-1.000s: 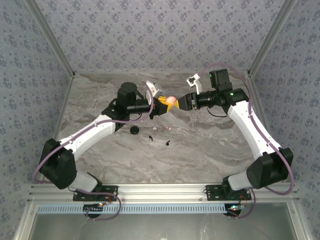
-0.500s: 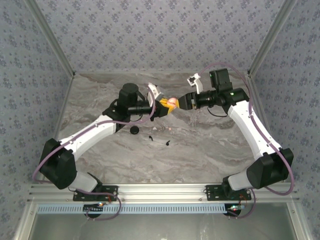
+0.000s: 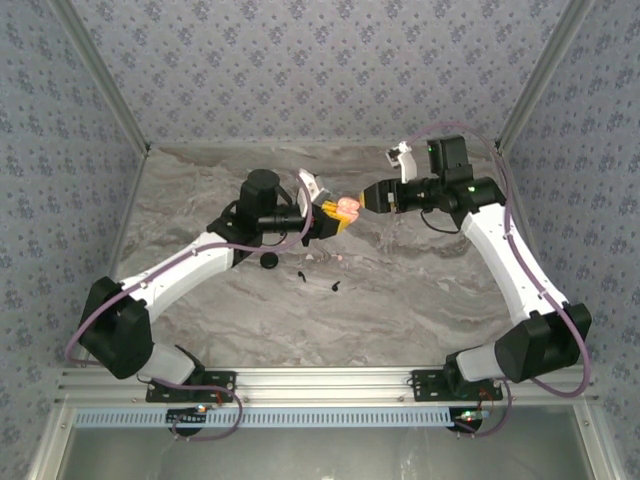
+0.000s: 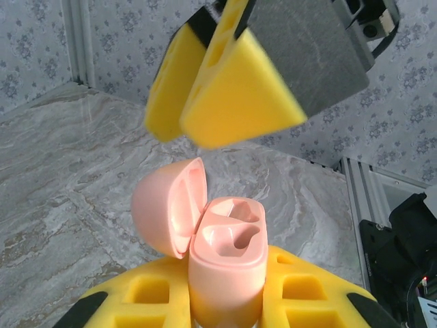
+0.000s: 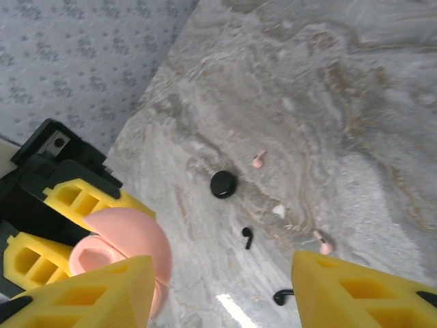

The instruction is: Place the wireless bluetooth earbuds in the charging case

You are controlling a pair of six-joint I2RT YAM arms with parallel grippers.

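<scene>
My left gripper (image 3: 334, 214) (image 4: 225, 304) is shut on a pale pink charging case (image 3: 347, 206) (image 4: 227, 263), held upright above the table. The case's lid (image 4: 166, 213) stands open to the left and both sockets look empty. My right gripper (image 3: 381, 195) (image 5: 225, 301) hangs open just right of and above the case, with nothing between its yellow pads (image 4: 235, 92). On the table below lie two black earbuds (image 5: 247, 236) (image 5: 283, 296) (image 3: 301, 275) and two pale pink earbuds (image 5: 259, 159) (image 5: 322, 241).
A black round disc (image 5: 224, 184) (image 3: 268, 260) lies on the grey marble table (image 3: 420, 300) near the earbuds, with a small white scrap (image 5: 278, 211) beside them. Patterned walls and metal posts close in the back and sides.
The right gripper has drawn back slightly to the right, away from the case. The left gripper has shifted slightly right with the case still in it.
</scene>
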